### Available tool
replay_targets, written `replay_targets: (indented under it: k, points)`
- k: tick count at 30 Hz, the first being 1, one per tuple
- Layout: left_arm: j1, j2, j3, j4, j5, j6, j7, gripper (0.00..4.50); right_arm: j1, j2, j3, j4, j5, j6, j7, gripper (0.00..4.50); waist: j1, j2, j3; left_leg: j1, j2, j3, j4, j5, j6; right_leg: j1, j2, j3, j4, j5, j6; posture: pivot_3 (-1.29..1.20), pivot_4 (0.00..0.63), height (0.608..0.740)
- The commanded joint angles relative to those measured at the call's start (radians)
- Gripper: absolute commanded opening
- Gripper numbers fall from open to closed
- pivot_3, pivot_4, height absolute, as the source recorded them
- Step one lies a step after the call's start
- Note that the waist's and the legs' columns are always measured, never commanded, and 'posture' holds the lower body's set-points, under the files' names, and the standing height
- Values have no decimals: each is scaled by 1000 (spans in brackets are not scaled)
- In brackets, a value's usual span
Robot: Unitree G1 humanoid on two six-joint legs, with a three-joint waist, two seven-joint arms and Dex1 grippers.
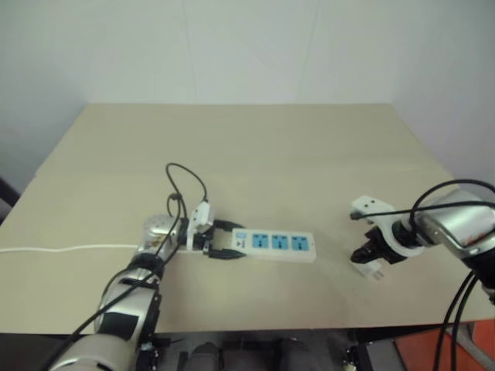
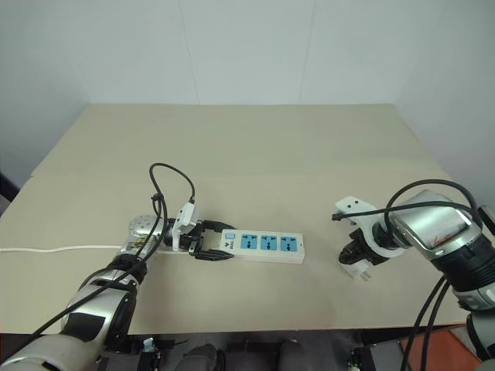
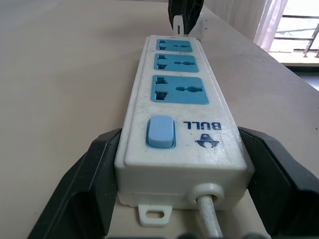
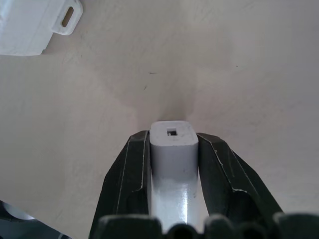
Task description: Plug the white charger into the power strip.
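**Caller:** Left eye view has one power strip (image 1: 274,244) lying flat on the tan surface (image 1: 255,147), a little toward five o'clock of its middle. Count the sockets for me.

**Spotter:** Three blue socket faces in a row, plus one blue switch (image 3: 161,131) at the cord end. One white cord (image 1: 62,249) runs off toward nine o'clock, out to the surface's edge.

**Caller:** And the left pincer (image 1: 224,241)?

**Spotter:** Clamped on the switch end of the strip. In the left wrist view, two black fingers (image 3: 87,184) press the strip's two long sides, and the cord comes out between them.

**Caller:** Over to the right pincer (image 2: 357,261), out at three o'clock from the strip, well apart from it.

**Spotter:** Pointing steeply down at the surface, and closed on the white charger (image 4: 173,149). Right wrist view shows one small white block squeezed between the two fingers, with a small rectangular port on its end face.

**Caller:** Prongs?

**Spotter:** Two short prongs stick out toward five o'clock in the left eye view, right at the surface; whether they touch it, I can't tell.

**Caller:** So that's one charger, one strip, two pincers, each one gripping something.
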Motion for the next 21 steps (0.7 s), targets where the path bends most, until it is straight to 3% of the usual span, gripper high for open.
replay_targets:
  k: [1, 6, 10, 16, 21]
  points:
    - [-13, 2, 3, -22, 0, 9, -3, 3264, -16, -33, 12, -38, -12, -2, 21, 1124, 0, 0, 0, 0, 0, 0, 0, 0, 0, 0, 0, 0, 0, 0, 0, 0, 150, 740]
    - [-5, 19, -37, -51, -18, 38, -3, 3264, -45, -71, -2, -124, -25, -42, 46, 1124, 0, 0, 0, 0, 0, 0, 0, 0, 0, 0, 0, 0, 0, 0, 0, 0, 150, 740]
    - [2, 25, -54, -72, -31, 47, -3, 3264, -66, -54, -100, -181, -32, -169, 63, 1124, -2, 0, 0, -1, 0, 0, 0, 0, 0, -1, 0, 0, 0, 0, 0, 0, 150, 740]
    - [2, 23, -63, -91, -36, 69, -3, 3264, 4, 129, -366, -144, 22, -454, 79, 1124, 2, 0, 0, -1, 0, -1, 0, 0, 0, 0, 0, -1, 0, 0, 0, 0, 150, 740]
    - [1, 18, -42, -114, -29, 98, 5, 3264, 104, 286, -403, -52, 0, -754, 152, 1124, 3, 0, 0, -2, 0, -2, 0, 0, 0, 1, 0, -3, 1, 0, 1, 0, 150, 740]
